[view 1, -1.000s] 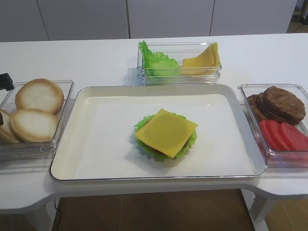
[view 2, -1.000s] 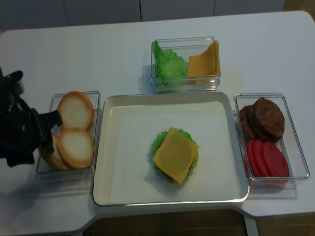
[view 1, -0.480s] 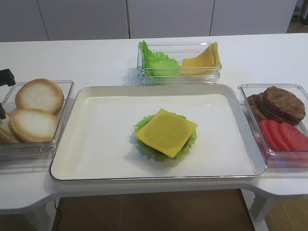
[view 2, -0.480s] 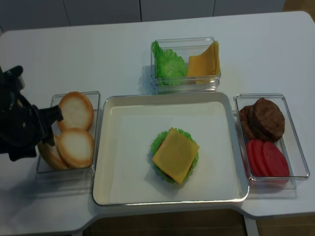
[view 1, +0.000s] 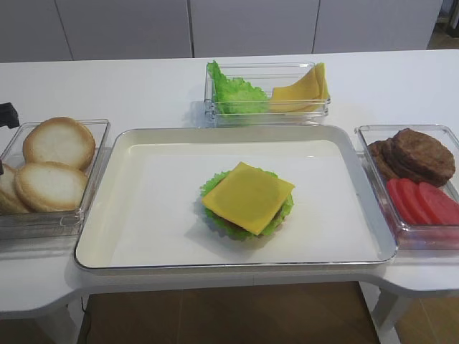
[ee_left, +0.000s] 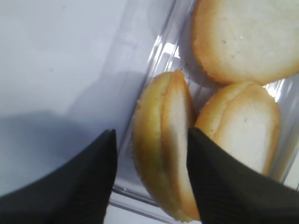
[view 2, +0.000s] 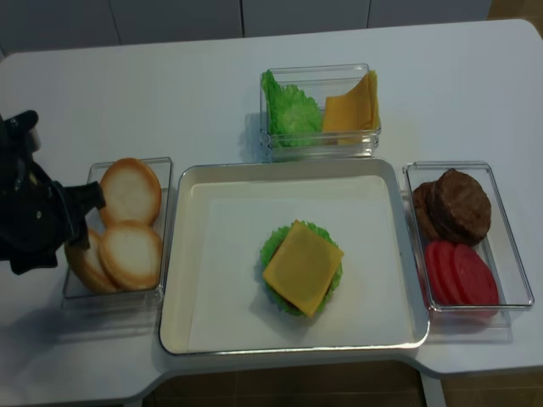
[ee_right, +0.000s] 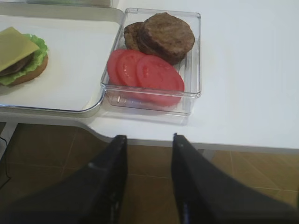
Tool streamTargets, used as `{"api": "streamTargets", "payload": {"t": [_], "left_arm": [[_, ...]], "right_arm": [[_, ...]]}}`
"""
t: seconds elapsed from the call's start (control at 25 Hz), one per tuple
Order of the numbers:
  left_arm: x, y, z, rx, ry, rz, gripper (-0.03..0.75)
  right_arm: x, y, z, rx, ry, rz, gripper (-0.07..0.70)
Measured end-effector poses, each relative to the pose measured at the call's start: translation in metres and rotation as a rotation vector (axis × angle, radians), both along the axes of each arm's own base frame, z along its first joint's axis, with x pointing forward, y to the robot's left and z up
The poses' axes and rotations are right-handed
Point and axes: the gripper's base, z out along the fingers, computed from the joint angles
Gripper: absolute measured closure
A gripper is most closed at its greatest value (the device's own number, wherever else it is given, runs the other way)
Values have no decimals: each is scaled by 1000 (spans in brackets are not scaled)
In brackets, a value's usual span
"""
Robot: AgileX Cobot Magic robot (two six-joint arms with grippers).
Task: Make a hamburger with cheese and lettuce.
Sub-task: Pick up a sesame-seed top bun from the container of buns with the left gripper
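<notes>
White table (view 1: pixel 143 93): L end effector (ee_left: pixel 149 182) straddles upright bun (ee_left: pixel 163 149), unclamped.

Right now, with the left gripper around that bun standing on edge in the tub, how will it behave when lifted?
The upright bun half looks light and stiff, so it should probably lift whole. Its rounded crust may slip or pivot between the left gripper fingers. It leans on a neighbouring bun half, which might shift.

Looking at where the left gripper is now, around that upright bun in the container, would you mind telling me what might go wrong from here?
The left gripper straddles an on-edge bun half pressed against the clear container wall, so one finger may catch the wall and drag the container. The bun leans on a neighbouring bun, which may shift. On the tray, the cheese sits askew over the lettuce, so a top bun could settle tilted.
</notes>
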Motion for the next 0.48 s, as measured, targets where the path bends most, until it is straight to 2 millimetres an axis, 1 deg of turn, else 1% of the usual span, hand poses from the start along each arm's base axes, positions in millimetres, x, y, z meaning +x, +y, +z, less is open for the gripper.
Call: {"api": "streamTargets", "payload": {"t": [0.2,0.4,0.48], "left_arm": [[1,-1,-1,-16,-1,4,351],[6,-2,-11,-15,39,5,351],[6,-2,-11,-15,36,5,351]], "right_arm": [[0,0,0,0,0,0,391],[0,0,0,0,0,0,391],[0,0,0,0,0,0,391]]}}
